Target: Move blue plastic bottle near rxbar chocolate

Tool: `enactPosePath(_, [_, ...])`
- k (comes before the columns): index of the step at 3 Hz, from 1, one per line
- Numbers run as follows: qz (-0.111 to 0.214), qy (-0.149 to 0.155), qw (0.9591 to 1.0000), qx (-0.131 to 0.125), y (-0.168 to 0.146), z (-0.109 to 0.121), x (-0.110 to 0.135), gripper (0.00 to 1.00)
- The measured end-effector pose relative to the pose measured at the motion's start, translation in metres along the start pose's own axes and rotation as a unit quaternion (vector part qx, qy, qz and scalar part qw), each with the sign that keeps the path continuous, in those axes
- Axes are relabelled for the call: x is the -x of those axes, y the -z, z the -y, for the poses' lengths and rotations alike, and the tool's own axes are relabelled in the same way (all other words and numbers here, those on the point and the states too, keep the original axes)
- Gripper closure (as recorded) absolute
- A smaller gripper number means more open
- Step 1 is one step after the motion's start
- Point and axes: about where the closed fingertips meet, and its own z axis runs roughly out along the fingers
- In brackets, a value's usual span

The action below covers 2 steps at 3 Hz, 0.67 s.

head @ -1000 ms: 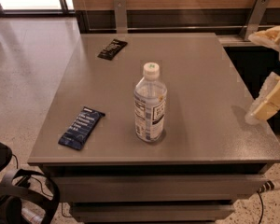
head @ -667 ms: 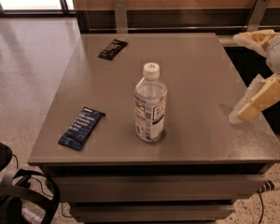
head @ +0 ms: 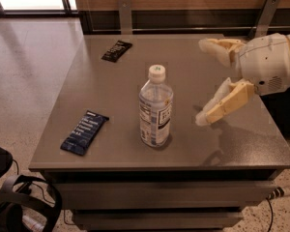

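Note:
The blue plastic bottle point(head: 155, 108) stands upright near the middle front of the grey table point(head: 111, 86); it is clear with a white cap and a blue-and-white label. The rxbar chocolate point(head: 116, 50), a flat black-wrapped bar, lies at the table's far left. My gripper point(head: 202, 81) comes in from the right, open, with its cream fingers point(head: 222, 105) spread wide and pointing left toward the bottle. It is a short way to the right of the bottle, not touching it, and holds nothing.
A navy blue wrapped bar point(head: 84, 132) lies near the table's front left edge. A wooden wall panel with metal brackets point(head: 124, 8) stands behind the table. Black straps and gear point(head: 19, 202) lie on the floor at lower left.
My gripper has moved left from the table's right edge toward the bottle, staying open. The bottle and both bars have not moved.

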Motion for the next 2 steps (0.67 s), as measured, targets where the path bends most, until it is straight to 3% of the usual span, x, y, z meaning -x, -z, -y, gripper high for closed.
enactPosePath(1, [0.071, -0.020, 0.9964, 0.042, -0.034, -0.010, 0.006, 0.00])
enactPosePath(2, [0.113, -0.036, 0.9909, 0.063, -0.059, -0.016, 0.000, 0.00])
